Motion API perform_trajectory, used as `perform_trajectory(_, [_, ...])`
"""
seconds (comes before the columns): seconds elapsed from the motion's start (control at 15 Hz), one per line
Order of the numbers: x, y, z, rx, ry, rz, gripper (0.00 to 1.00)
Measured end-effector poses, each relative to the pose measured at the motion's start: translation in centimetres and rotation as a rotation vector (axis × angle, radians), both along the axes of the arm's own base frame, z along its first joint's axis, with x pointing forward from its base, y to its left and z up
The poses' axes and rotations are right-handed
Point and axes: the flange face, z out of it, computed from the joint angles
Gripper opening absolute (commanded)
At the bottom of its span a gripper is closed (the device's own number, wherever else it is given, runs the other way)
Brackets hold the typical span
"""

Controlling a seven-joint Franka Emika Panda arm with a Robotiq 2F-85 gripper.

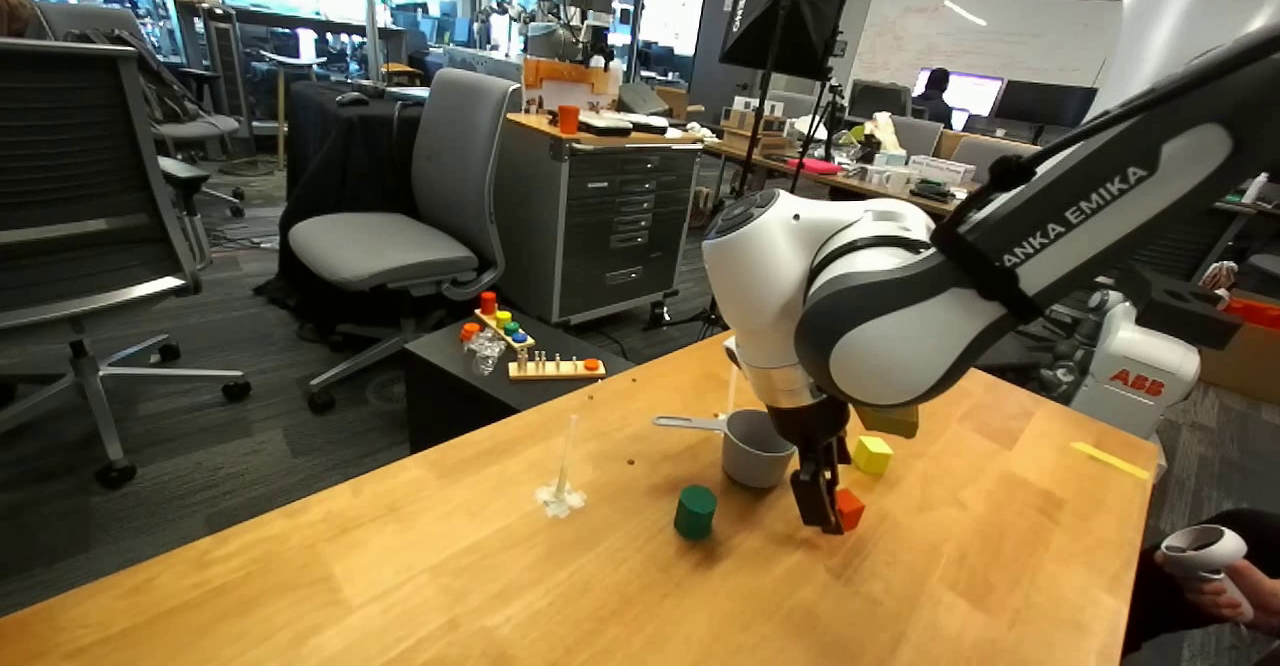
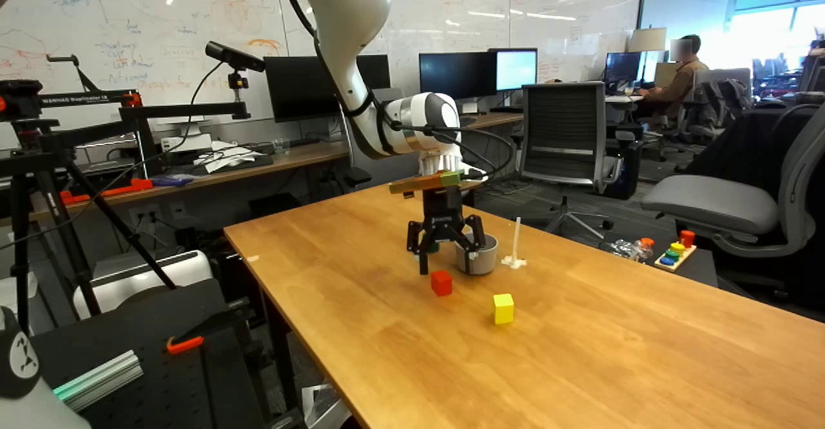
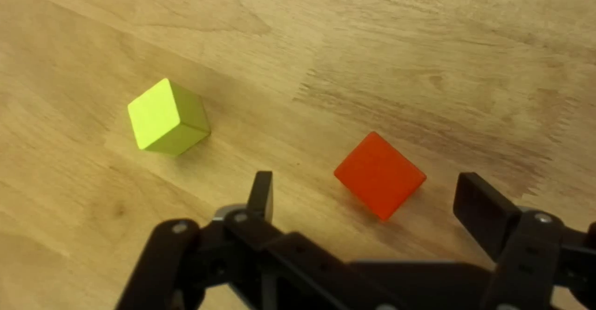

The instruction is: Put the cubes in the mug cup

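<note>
Wrist view: gripper (image 3: 364, 178) spread wide, empty, likely to straddle the red block (image 3: 380, 176); in an exterior view, mug (image 1: 754, 463) mouth-up, presumably for drops, at that block's 10 o'clock, green block (image 1: 695, 512) at 9, yellow block (image 1: 873, 454) at 1.

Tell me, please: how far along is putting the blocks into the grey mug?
Done: no placement visible; the red cube, yellow cube and green cylinder stand on the table. Under way: nothing gripped; the open hand is by the red cube. Left: all three into the mug.
</note>
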Motion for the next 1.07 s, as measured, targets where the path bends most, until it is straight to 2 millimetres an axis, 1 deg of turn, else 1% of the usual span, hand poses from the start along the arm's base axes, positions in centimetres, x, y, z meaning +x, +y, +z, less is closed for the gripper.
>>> perform_trajectory(0.2, [-0.08, 0.38, -0.64, -0.001, 0.005, 0.006, 1.0])
perform_trajectory(0.27, [-0.08, 0.51, -0.71, -0.001, 0.006, 0.007, 0.75])
perform_trajectory(0.33, [-0.08, 0.6, -0.75, -0.001, 0.005, 0.008, 0.73])
perform_trajectory(0.4, [-0.1, 0.64, -0.77, -0.002, 0.005, 0.007, 0.66])
perform_trajectory(0.47, [-0.1, 0.64, -0.78, -0.003, 0.004, 0.005, 0.56])
perform_trajectory(0.73, [-0.09, 0.56, -0.78, -0.007, -0.001, -0.006, 0.27])
perform_trajectory(0.8, [-0.08, 0.51, -0.77, -0.008, -0.001, -0.009, 0.22])
perform_trajectory(1.07, [-0.07, -0.04, -0.82, -0.015, 0.005, -0.027, 0.22])
